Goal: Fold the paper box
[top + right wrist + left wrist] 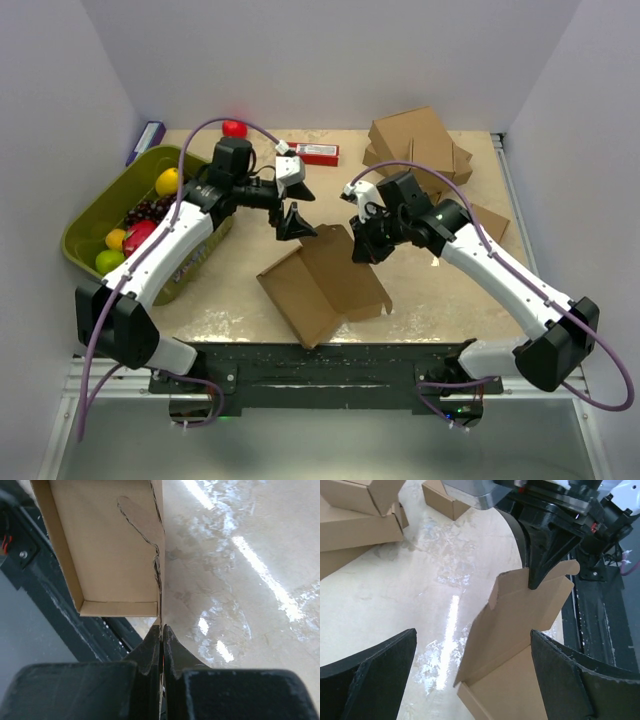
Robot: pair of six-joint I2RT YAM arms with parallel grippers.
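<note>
The paper box is a half-folded brown cardboard mailer held up over the table's near middle, with one panel raised. My right gripper is shut on the raised panel's top edge; in the right wrist view its fingers pinch the thin cardboard wall edge-on, with the box's inside tray to the left. My left gripper is open and empty, hovering just above the box's far corner. In the left wrist view its fingers straddle the raised panel, not touching it.
A green bin of fruit stands at the left. A stacked pile of brown boxes sits at the back right. A red-and-white packet and a red ball lie at the back. The table's front rail is near the box.
</note>
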